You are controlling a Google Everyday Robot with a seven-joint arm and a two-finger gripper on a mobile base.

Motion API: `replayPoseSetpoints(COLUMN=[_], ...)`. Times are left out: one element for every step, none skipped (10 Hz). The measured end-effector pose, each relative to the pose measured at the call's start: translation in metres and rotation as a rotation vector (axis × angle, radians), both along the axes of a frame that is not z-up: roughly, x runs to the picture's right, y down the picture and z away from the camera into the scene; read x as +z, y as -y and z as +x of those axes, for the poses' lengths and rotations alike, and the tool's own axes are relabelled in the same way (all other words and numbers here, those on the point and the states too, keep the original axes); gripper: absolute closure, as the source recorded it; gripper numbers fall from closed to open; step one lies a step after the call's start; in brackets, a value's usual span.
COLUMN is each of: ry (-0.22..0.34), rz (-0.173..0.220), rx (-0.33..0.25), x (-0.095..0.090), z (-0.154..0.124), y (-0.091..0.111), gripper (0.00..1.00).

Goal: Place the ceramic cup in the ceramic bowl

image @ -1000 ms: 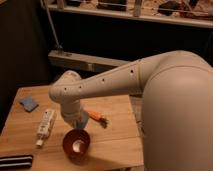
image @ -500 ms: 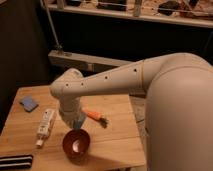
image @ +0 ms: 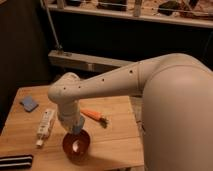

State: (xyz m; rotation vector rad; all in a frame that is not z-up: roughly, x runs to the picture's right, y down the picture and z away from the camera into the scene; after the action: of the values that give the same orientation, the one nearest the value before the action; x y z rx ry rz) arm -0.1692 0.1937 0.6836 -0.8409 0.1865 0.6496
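The ceramic bowl [image: 76, 146], reddish-brown and glossy, sits near the front edge of the wooden table [image: 117, 140]. My gripper [image: 75, 128] points straight down just above the bowl's far rim. A small light-blue piece, the ceramic cup [image: 78, 129], shows at the gripper's lower end, held over the bowl. The white arm hides most of the gripper. A bright spot shows inside the bowl.
An orange carrot [image: 93, 115] lies right of the gripper. A white bottle [image: 45, 125] lies to the left, and a flat blue square pad [image: 29, 103] lies at the far left. A dark flat object [image: 15, 161] sits at the front left corner. A metal rail runs behind the table.
The arm's wrist has shifted slightly to the left. The gripper stays above the bowl with the cup in it. Nothing on the table has moved.
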Motion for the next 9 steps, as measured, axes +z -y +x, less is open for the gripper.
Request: replayPoseSetpoints(ry=[-0.009,-0.015,-0.020,-0.021,-0.021,-0.020,-0.021,-0.024,-0.032], rz=[-0.013,-0.023,-0.034,-0.041,-0.049,-0.061,-0.071,-0.078,-0.081], rx=[0.000,0.005,0.011,0.016,0.020,0.027,0.036,0.043,0.043], x=[0.001,0.003,0.004,0.004,0.004,0.004,0.005,0.007,0.011], z=[0.001,0.000,-0.002,-0.005,-0.010,-0.015,-0.017,-0.019,-0.018], y=[-0.007,-0.014,-0.021,-0.026,-0.032,-0.038,-0.042,-0.045,-0.050], gripper=[1.00,1.00,1.00,1.00,1.00,1.00,1.00,1.00,1.00])
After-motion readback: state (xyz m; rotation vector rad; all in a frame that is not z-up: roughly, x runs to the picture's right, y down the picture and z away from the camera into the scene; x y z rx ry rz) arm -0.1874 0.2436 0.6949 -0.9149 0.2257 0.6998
